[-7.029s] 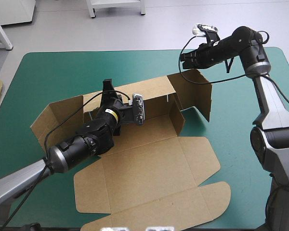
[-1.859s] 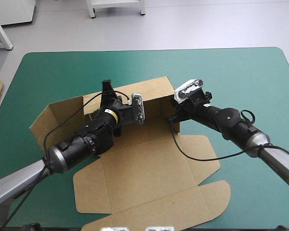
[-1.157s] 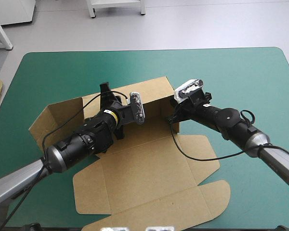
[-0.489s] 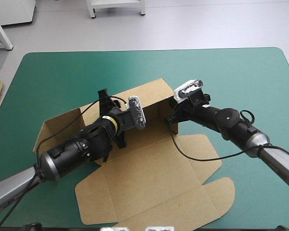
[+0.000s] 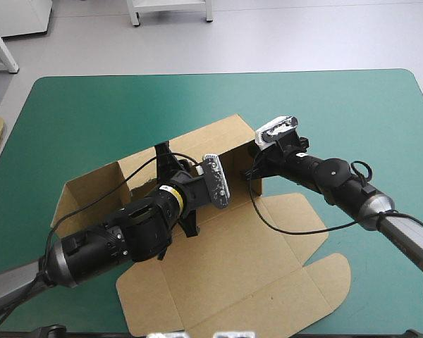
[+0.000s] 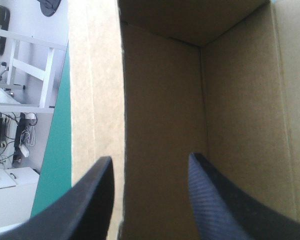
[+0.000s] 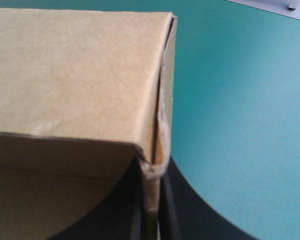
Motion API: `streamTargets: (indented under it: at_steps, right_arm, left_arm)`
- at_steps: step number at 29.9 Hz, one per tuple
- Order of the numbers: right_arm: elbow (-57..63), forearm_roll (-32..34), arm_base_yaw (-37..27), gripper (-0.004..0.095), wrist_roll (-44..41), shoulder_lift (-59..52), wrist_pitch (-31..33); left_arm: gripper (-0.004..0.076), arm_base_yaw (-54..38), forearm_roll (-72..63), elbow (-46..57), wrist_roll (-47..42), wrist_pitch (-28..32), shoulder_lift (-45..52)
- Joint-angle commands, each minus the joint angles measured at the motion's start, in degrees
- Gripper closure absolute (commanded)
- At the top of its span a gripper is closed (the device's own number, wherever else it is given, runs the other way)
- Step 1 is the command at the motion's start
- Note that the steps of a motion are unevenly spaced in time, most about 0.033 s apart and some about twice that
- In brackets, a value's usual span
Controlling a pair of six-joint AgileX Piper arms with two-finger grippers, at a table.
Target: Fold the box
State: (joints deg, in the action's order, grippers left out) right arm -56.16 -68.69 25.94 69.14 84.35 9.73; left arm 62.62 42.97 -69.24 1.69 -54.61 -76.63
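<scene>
The box (image 5: 229,246) sits mid-table on the teal-green cover (image 5: 92,105). Its left end flap (image 5: 92,190) is splayed out and its lid (image 5: 240,282) lies flat toward the near edge. Your left gripper (image 6: 150,157) is partly open, with one finger on each side of the far wall (image 5: 211,137). I'd seat it deep before squeezing, or the board probably buckles. The right gripper (image 7: 150,167) is pinched tight on the box's right-hand corner. Hold that square while you tuck.

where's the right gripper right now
In the high view the right gripper is right of centre, at the right-hand end of the box; its wrist view shows it shut on that end wall's corner.
</scene>
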Motion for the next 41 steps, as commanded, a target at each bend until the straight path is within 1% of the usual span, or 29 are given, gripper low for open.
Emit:
streamTargets:
  at_steps: [1,3,5,7,9,11,13,14,15,16,18,20,21,24,27,31,34,37,38,40,41]
  right_arm:
    - [-1.69,-0.85,0.06,0.0907,-1.17,-1.33,-0.73]
    - [-1.69,-0.85,0.06,0.0907,-1.79,-1.21,-0.73]
    - [-1.69,-0.85,0.06,0.0906,-1.97,-1.21,-0.84]
    - [-1.91,-0.85,0.06,0.0907,-2.05,-1.21,-0.97]
    - [-2.32,-0.85,0.06,0.0906,-2.9,-1.21,-0.87]
    - [-2.77,0.16,-0.06,0.0906,-4.69,-1.32,-0.23]
    - [-3.77,5.16,-0.06,0.0906,-9.91,-1.32,0.83]
    - [-4.34,9.25,-0.06,0.0906,-13.14,-1.44,1.15]
    - [-5.08,15.15,-0.06,0.0906,-19.93,-1.44,1.69]
    - [-5.49,19.59,-0.06,0.0906,-23.07,-1.44,2.31]
    - [-7.27,29.74,-1.1,0.0906,-35.18,-1.44,5.55]
    - [-8.99,36.08,-2.21,0.0906,-42.1,-1.44,8.51]
    - [-9.99,38.11,-3.14,0.0906,-44.4,-1.44,10.52]
    - [-13.4,39.12,-5.42,0.0907,-47.15,-1.44,17.84]
    - [-16.62,40.16,-7.46,0.0907,-49.53,-1.44,24.99]
    - [-20.78,43.74,-9.17,0.0907,-53.34,-1.44,32.95]
    - [-23.97,47.88,-9.17,0.0907,-56.3,-1.44,38.35]
    - [-27.25,49.96,-9.17,0.0907,-58.32,-1.08,42.76]
    - [-28.51,50.98,-9.17,0.0907,-59.08,-0.7,44.05]
    - [-30.84,52.61,-9.17,0.0907,-60.66,0.8,48.77]
    - [-31.35,52.89,-9.17,0.0907,-60.79,1.66,49.75]
  left_arm:
    - [0.0384,2.49,1.77,-4.79,-4.84,-3.65,2.45]
    - [0.0395,2.59,1.77,-6.92,-7.46,-7.14,2.39]
    - [0.043,2.48,2.25,-8.35,-8.35,-9.8,2.39]
    - [0.0554,2.38,3.6,-9.82,-8.35,-12.09,2.39]
    - [0.0736,1.44,4.29,-11.34,-8.47,-12.54,2.39]
    - [0.0724,-0.68,4.15,-12.96,-8.47,-12.54,2.39]
    - [0.0724,-3.78,3.9,-14.73,-8.47,-12.84,2.39]
    - [0.0724,-5.83,3.13,-15.99,-8.47,-13.24,2.39]
    - [0.0724,-8.28,1.13,-17.85,-8.19,-13.9,2.39]
    - [0.0724,-10.46,-0.25,-18.87,-7.79,-14.02,2.39]
    - [0.0724,-17.26,-5.91,-22.73,-5.9,-14.26,2.39]
    - [0.0724,-23.11,-11.59,-26.38,-3.8,-13.88,2.39]
    - [0.0724,-26.34,-13.42,-27.93,-2.81,-13.64,2.39]
    - [0.0724,-34.65,-18.24,-30.71,-1.35,-13.4,2.39]
    - [0.0724,-42.81,-22.39,-31.16,-0.36,-13.4,2.39]
    - [0.0724,-52.76,-33.6,-31.16,3.08,-13.57,1.42]
    - [0.0724,-58.78,-39.77,-31.16,5.84,-12.26,0.48]
    - [0.0724,-62.62,-42.17,-31.16,6.67,-11.79,-1.18]
    - [0.0724,-63.27,-42.17,-31.16,6.67,-11.79,-1.55]
    - [0.0724,-63.73,-42.29,-31.16,6.77,-11.91,-2.6]
    - [0.0724,-63.73,-42.18,-31.16,6.77,-12.02,-3.09]
